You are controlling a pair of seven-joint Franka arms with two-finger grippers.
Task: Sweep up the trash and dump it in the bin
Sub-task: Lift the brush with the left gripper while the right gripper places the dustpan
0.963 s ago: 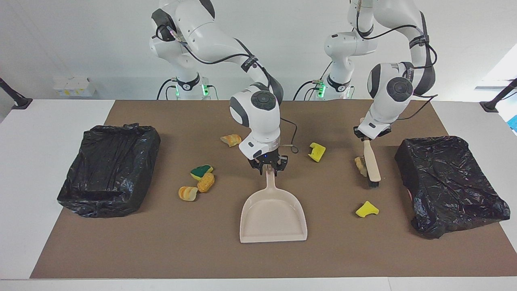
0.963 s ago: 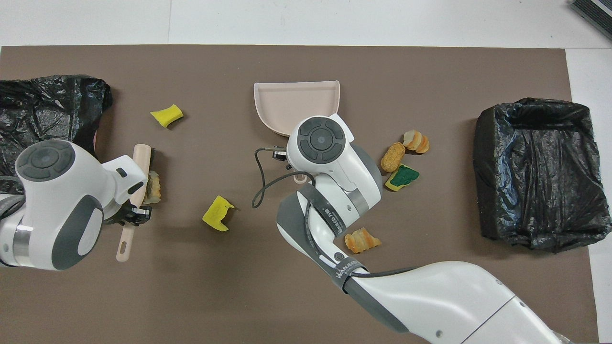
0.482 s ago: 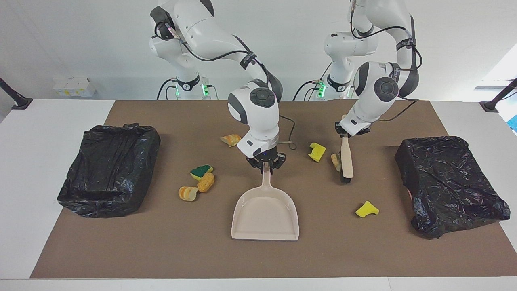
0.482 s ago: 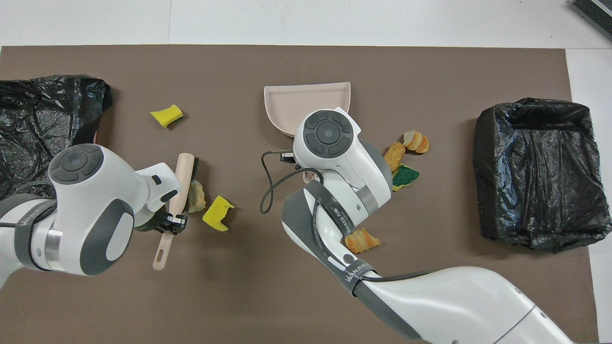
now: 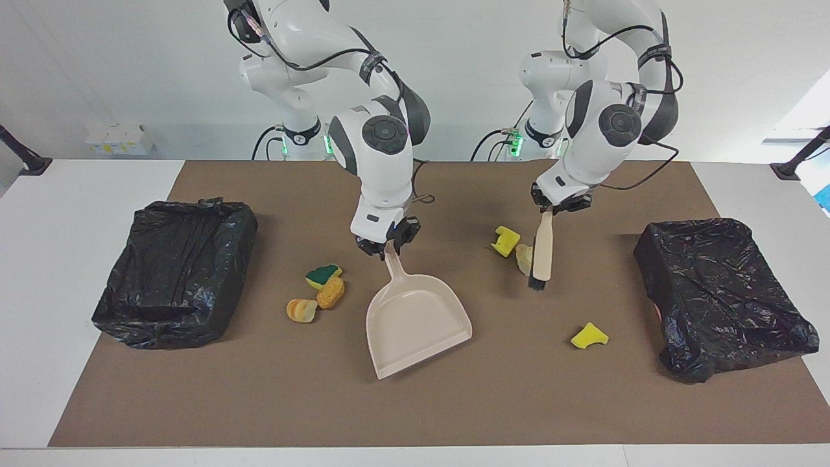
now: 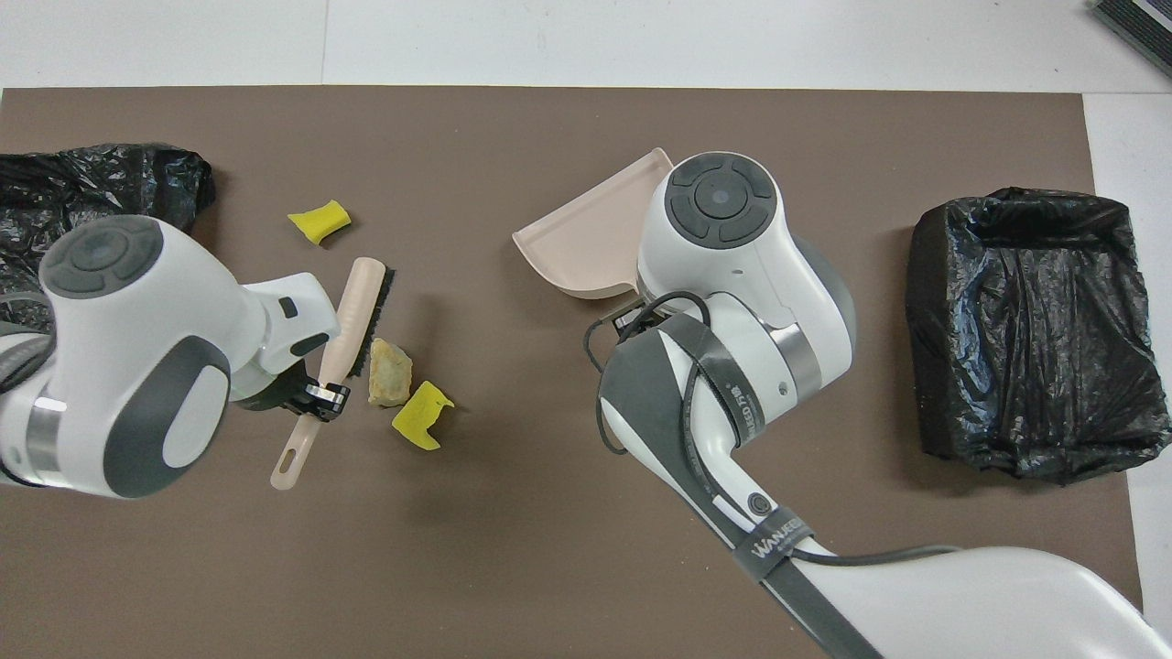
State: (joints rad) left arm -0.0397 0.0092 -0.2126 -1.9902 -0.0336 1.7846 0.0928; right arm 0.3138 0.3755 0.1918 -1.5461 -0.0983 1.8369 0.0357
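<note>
My right gripper (image 5: 388, 245) is shut on the handle of the beige dustpan (image 5: 415, 324), which is held slantwise above mid-mat. In the overhead view the wrist hides that gripper above the dustpan (image 6: 581, 243). My left gripper (image 5: 550, 211) is shut on the beige brush (image 5: 541, 253), lifted clear of a tan trash chunk (image 5: 524, 257) that touches a yellow sponge piece (image 5: 505, 240). From overhead, left gripper (image 6: 316, 398), brush (image 6: 357, 311), chunk (image 6: 389, 371) and sponge piece (image 6: 421, 426) sit together. Another yellow piece (image 5: 589, 335) lies farther out. A green-yellow sponge (image 5: 323, 275) and two orange chunks (image 5: 331, 293) lie beside the pan.
Two bins lined with black bags stand on the brown mat, one bin (image 5: 175, 272) at the right arm's end and one bin (image 5: 720, 292) at the left arm's end. The white table edge (image 5: 39, 292) surrounds the mat.
The right gripper has swung the dustpan toward the right arm's end and turned it slantwise. The left gripper has pushed the tan chunk with the brush toward the middle, up against the yellow sponge piece.
</note>
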